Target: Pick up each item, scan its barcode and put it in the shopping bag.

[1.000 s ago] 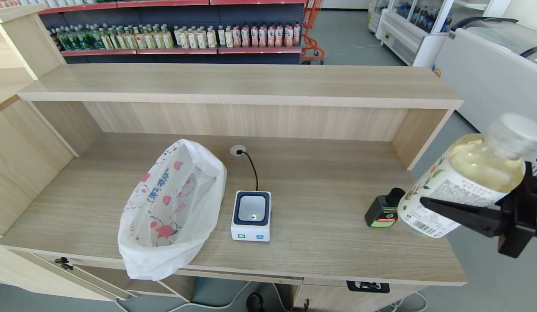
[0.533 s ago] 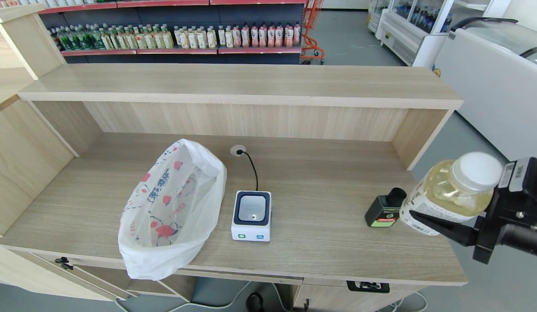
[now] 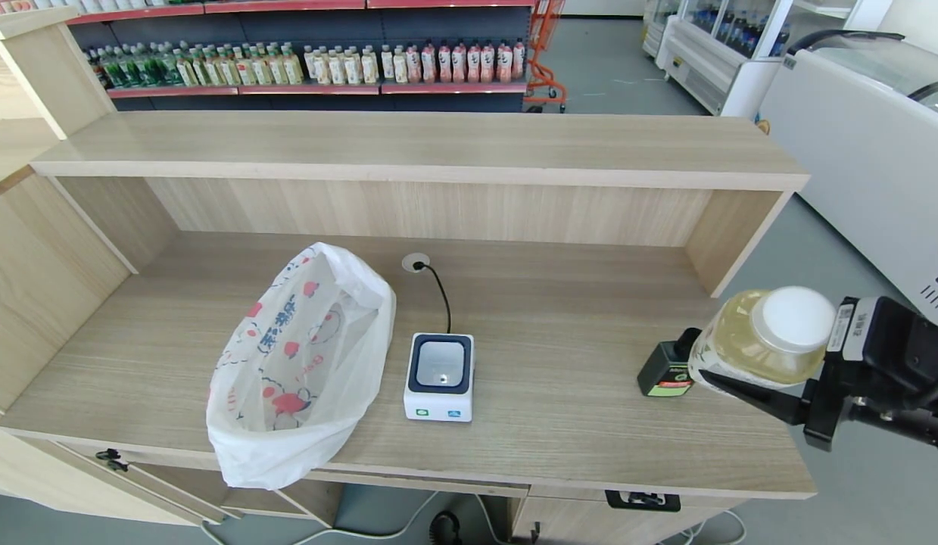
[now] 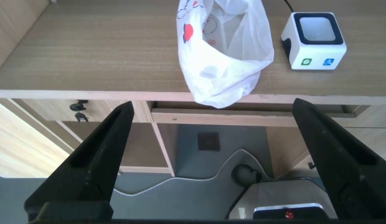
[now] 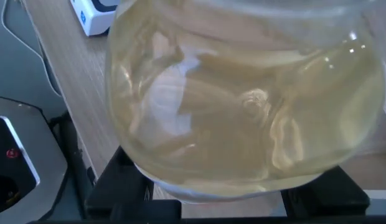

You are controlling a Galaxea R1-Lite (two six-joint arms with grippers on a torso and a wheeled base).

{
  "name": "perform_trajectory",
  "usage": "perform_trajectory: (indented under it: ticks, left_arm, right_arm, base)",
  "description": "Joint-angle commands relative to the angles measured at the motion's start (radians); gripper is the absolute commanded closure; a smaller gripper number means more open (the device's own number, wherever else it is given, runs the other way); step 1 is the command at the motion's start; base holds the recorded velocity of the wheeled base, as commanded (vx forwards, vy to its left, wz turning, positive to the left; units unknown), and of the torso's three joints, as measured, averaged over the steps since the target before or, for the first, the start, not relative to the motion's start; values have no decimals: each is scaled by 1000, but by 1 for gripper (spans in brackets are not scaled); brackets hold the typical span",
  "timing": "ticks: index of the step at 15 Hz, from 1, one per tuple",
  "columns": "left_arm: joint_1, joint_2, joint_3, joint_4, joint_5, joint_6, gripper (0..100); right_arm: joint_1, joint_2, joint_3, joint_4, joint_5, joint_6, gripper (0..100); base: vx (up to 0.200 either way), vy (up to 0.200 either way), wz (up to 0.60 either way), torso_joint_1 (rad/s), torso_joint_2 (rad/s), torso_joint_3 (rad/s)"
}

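A clear bottle (image 3: 760, 339) of pale yellow drink with a white cap hangs over the counter's right end, cap toward the head camera, with my right gripper (image 3: 752, 371) shut on it. The bottle (image 5: 243, 93) sits very close in the right wrist view. A small black bottle (image 3: 669, 368) with a green and red label stands just beside it on the counter. The white barcode scanner (image 3: 438, 376) sits mid-counter, window up. The white printed shopping bag (image 3: 298, 363) lies open to its left. My left gripper (image 4: 211, 162) is open, above the counter's height, just out past its front edge, near the bag (image 4: 221, 50).
The scanner's black cable (image 3: 440, 291) runs to a hole in the wooden counter (image 3: 559, 318). A raised shelf (image 3: 416, 144) and side walls box in the counter at the back. Drawers (image 4: 180, 115) sit under the front edge. Freezers (image 3: 862, 113) stand at the right.
My right arm has come down and slightly left with the bottle, turning it so the cap faces the camera. Bag, scanner and small black bottle have not moved.
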Motion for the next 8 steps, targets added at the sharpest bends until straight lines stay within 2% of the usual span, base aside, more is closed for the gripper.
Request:
perform_trajectory:
  ticks: [1, 6, 8]
  left_arm:
    - [0, 0, 0, 0, 0, 0, 0]
    - [0, 0, 0, 0, 0, 1, 0]
    - [0, 0, 0, 0, 0, 1, 0]
  right_arm:
    - [5, 37, -17, 1, 0, -8, 100]
    - [31, 81, -29, -34, -3, -48, 100]
    - [45, 95, -28, -48, -3, -64, 100]
  base:
    - [0, 0, 0, 0, 0, 0]
    - [0, 0, 0, 0, 0, 0]
    - [0, 200, 0, 2, 0, 5]
